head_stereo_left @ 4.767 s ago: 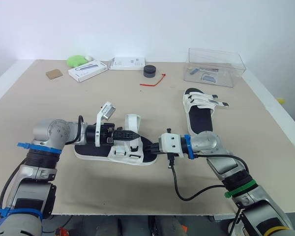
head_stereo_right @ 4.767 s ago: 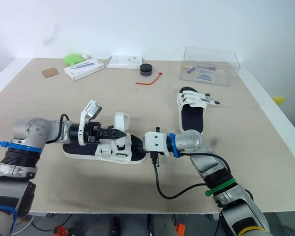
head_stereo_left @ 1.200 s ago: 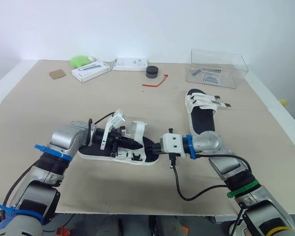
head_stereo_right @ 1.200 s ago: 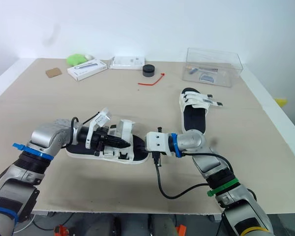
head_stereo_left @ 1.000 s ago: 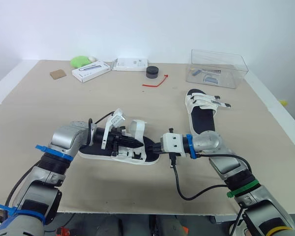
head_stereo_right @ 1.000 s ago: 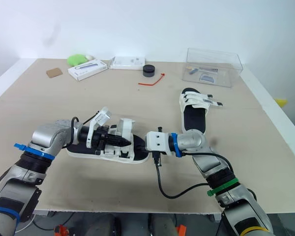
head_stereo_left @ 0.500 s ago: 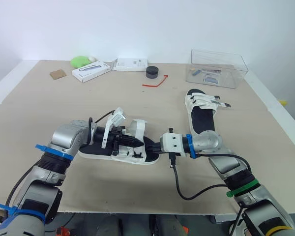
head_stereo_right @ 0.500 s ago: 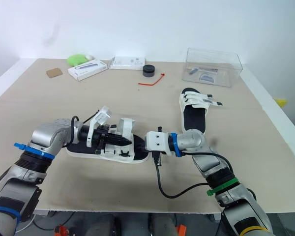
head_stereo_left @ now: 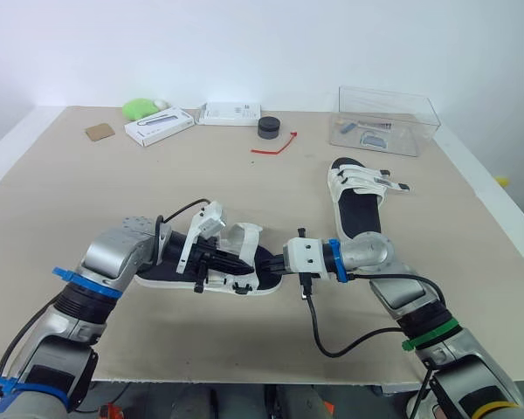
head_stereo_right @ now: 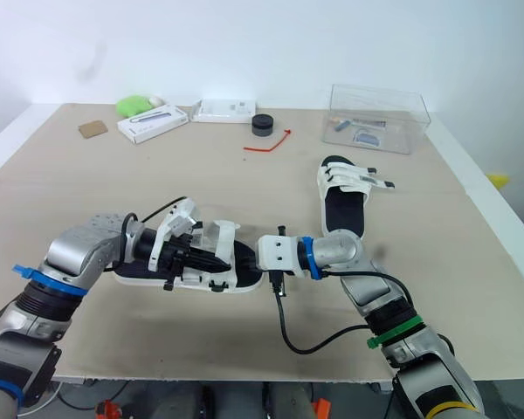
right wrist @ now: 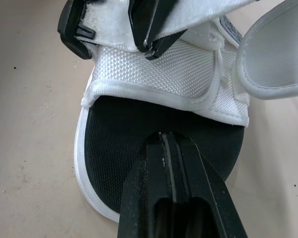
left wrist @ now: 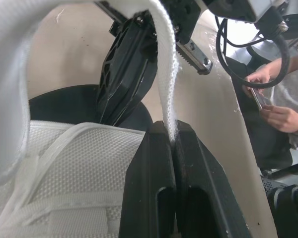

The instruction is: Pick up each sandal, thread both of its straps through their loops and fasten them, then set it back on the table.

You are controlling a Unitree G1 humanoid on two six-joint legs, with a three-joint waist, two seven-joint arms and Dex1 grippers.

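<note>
So, head camera first: in the last half second the left arm has dropped a bit toward the near edge, and the left gripper [head_stereo_left: 241, 260] now cuts across the near sandal [head_stereo_left: 249, 285] at a slightly lower angle, with the strap [head_stereo_left: 247, 233] arching up right beside it. The sandal itself lies flat on the table [head_stereo_left: 113, 183], pretty much where it was, and the right gripper [head_stereo_left: 272, 268] hasn't budged from the end of the sole nearest it. The second sandal [head_stereo_left: 356, 196] sits well apart to the right with its straps laid across, which looks done to us. On the left wrist camera, the fingers [left wrist: 151, 168] are pressed together with the white strap webbing pinched between them, and the band runs up and curls over. On the right wrist camera, those fingers [right wrist: 154, 178] are pressed together too, with nothing between them. The tip hangs over the black footbed [right wrist: 139, 121], just short of the white mesh upper [right wrist: 154, 74], and we can't tell if it actually touches. Our read is that the strap is caught and being drawn toward its loop while the right arm steadies the sole. So we're mid-threading on this one and nothing is fastened yet.
</note>
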